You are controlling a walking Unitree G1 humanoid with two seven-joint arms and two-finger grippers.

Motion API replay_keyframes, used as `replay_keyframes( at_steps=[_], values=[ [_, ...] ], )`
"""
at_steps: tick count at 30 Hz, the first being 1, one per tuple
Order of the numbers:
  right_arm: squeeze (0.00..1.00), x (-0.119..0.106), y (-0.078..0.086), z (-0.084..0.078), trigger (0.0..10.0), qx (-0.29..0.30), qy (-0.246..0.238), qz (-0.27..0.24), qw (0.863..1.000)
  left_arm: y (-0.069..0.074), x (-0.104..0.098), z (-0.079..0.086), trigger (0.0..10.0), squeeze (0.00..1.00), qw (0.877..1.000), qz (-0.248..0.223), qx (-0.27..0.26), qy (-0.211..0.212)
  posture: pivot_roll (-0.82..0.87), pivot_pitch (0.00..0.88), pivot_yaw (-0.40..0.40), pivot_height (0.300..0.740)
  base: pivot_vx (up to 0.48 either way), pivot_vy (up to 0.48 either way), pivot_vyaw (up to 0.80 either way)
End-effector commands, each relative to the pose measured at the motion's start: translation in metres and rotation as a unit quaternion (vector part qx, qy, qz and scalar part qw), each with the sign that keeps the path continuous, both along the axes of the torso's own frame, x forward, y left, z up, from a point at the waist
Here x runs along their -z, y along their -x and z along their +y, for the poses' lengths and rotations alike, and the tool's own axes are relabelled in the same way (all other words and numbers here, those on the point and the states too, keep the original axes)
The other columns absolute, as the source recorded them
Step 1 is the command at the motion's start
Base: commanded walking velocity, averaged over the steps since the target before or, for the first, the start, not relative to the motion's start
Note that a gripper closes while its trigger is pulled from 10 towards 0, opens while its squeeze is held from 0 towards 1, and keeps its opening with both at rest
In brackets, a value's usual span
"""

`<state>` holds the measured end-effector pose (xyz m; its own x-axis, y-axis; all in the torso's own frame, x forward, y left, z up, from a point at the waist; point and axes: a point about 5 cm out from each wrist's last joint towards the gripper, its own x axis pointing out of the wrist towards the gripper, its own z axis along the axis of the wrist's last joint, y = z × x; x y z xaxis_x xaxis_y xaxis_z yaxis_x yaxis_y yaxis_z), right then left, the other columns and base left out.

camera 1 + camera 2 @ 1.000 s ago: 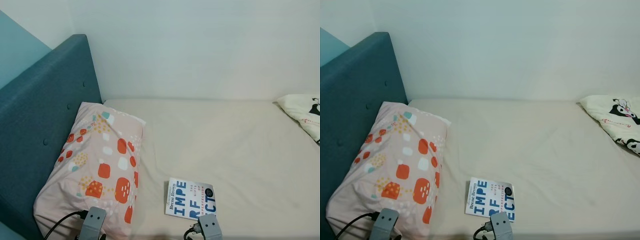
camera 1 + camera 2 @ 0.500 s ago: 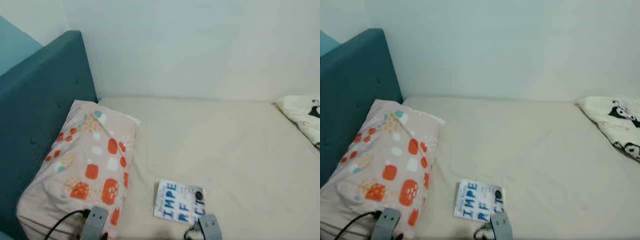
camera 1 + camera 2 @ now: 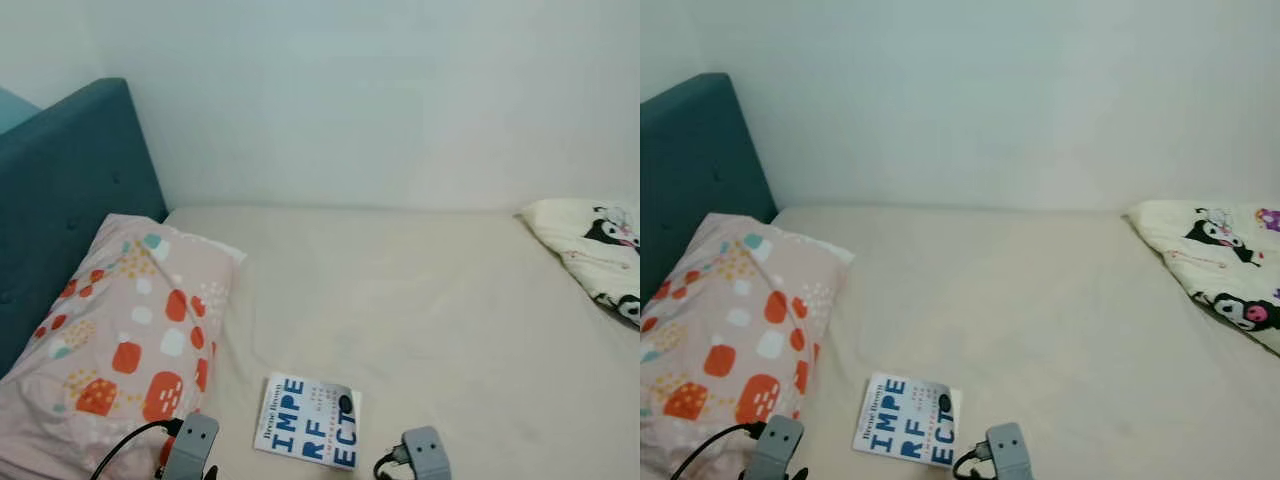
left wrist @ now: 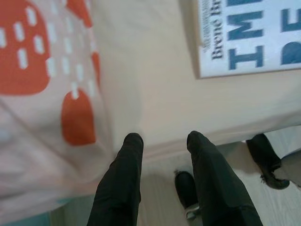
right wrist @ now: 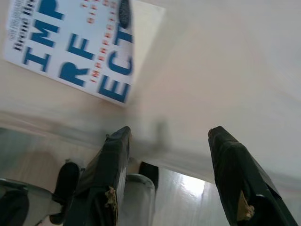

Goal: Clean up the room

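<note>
Bed (image 3: 420,300) with cream sheet, seen from its near edge, against a pale wall (image 3: 350,100). A white paperback (image 3: 308,434) with large blue letters, "Brené Brown" printed along its side, lies flat near the bed's front edge, at about 6 o'clock in the head views. At 8 o'clock, a pink pillow (image 3: 120,350) patterned with orange, white and teal patches leans on the teal upholstered headboard (image 3: 60,200). At 3 o'clock, a white blanket (image 3: 1220,270) with black cartoon figures lies at the far right. Left gripper (image 4: 162,141): fingers slightly parted, holding nothing, hovering over the bed edge between pillow and book. Right gripper (image 5: 169,134): fingers spread wide, empty, poised above the bed edge just beside the book's corner. Wooden floor (image 5: 188,197) lies below the mattress edge.
</note>
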<state>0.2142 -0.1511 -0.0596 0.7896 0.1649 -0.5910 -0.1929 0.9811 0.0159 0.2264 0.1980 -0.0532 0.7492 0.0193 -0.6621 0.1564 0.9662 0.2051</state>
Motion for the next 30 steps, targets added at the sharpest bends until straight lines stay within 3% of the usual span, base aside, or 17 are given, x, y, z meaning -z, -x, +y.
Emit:
replay_keyframes(
  at_steps=[1, 6, 30],
  values=[
    [0.00, 0.0037, 0.0049, 0.0052, 10.0, -0.004, -0.005, 0.012, 1.000, 0.0049, 0.0034, 0.0031, 10.0, 0.00, 1.000, 0.013, -0.005, -0.003, -0.12, 0.000, 0.027, 0.740, 0.000, 0.000, 0.00],
    [0.00, 0.0037, 0.0046, 0.0060, 10.0, -0.006, -0.005, 0.014, 1.000, 0.0044, 0.0031, 0.0032, 10.0, 0.00, 1.000, 0.013, -0.002, -0.006, -0.12, 0.000, 0.030, 0.740, 0.000, 0.000, -0.10],
    [0.00, 0.0048, 0.0051, 0.0076, 10.0, -0.006, -0.009, 0.022, 1.000, 0.0034, 0.0025, 0.0037, 10.0, 0.00, 1.000, 0.014, 0.005, -0.010, -0.12, 0.000, 0.033, 0.740, 0.000, 0.000, -0.80]
  ],
)
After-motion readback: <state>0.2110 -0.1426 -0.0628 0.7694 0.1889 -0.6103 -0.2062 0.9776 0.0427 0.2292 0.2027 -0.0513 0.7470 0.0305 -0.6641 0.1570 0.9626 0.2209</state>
